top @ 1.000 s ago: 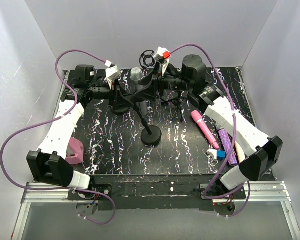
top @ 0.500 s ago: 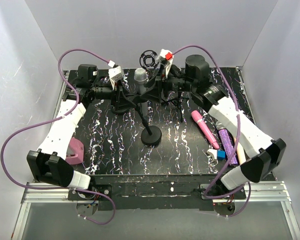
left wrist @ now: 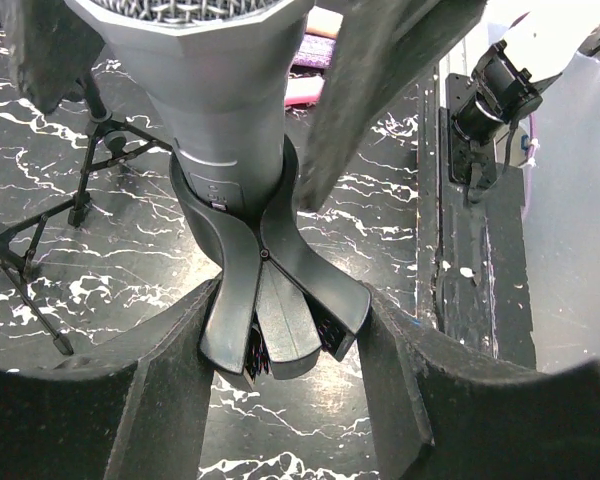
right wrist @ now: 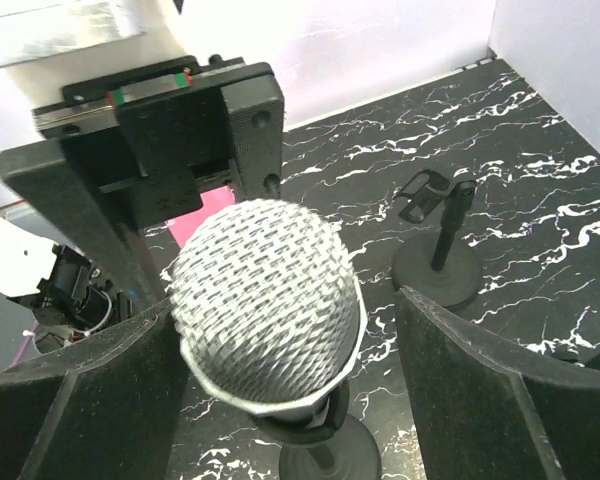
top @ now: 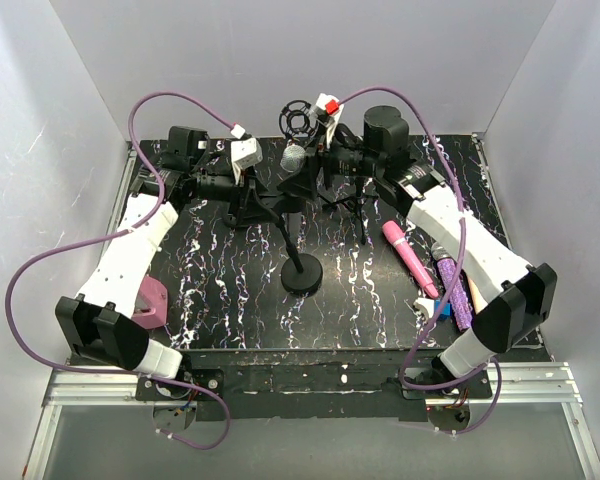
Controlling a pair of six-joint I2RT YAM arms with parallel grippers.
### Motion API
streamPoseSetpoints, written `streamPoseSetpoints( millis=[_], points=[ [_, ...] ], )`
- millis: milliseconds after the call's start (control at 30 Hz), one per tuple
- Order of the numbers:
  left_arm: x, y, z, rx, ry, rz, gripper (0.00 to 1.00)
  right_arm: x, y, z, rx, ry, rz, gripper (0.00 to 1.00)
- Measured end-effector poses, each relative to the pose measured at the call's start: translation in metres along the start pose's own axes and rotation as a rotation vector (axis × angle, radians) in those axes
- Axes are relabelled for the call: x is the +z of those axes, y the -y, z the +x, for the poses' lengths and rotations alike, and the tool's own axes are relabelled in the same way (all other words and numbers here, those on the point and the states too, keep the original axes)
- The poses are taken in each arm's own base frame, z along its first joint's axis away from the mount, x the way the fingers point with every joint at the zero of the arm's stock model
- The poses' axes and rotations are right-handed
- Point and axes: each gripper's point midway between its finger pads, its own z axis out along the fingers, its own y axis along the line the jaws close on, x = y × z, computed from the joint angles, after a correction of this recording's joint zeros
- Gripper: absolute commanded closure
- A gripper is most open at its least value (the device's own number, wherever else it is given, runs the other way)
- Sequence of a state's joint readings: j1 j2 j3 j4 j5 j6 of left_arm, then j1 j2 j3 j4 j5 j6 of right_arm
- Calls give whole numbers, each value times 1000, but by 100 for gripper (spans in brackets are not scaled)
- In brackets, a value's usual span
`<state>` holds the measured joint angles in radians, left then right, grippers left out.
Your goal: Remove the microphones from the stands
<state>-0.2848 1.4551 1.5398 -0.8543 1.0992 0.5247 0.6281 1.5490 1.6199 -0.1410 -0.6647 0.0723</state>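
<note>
The microphone (right wrist: 265,300) has not come off yet. It sits upright with its grey barrel pushed down into the forked clip (left wrist: 270,290) at the top of the stand (top: 302,273), towards the back middle of the bench (top: 220,270), and its mesh head points up. The clip hugs the lower barrel, so the microphone probably has to slide out along its own axis and will not lift away sideways. That seems to explain how the two arms share the job. The left gripper (left wrist: 285,325) comes in low and appears clamped on the lower lobes of the clip, with a pad pressing each side. Held there, it can keep the light stand from tipping or travelling when the microphone is pulled. The right gripper (right wrist: 285,310) approaches from the opposite side, higher up, with its fingers spread wide around the mesh head. A clear gap shows on at least one side, so it holds nothing and looks lined up to close on the head or on the barrel just beneath. Meeting head-on keeps each gripper out of the other's way, though they are close together and little room is left between them. Farther out, a second small stand (right wrist: 440,255) and a pink stick (top: 410,258) lie to the right, well apart from the work.
</note>
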Motion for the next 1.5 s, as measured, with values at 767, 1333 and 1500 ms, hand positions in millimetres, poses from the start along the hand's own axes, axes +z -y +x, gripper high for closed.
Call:
streamPoseSetpoints(
  millis=[767, 1333, 1500],
  points=[
    [15, -1, -4, -53, 3, -46, 34, -2, -7, 3, -20, 24, -46, 80],
    [18, 2, -7, -19, -3, -43, 78, -3, -4, 1, -20, 23, -23, 99],
    [18, 1, -6, -9, -8, -46, 25, -5, -5, 2, -6, 5, -16, 99]
  ],
)
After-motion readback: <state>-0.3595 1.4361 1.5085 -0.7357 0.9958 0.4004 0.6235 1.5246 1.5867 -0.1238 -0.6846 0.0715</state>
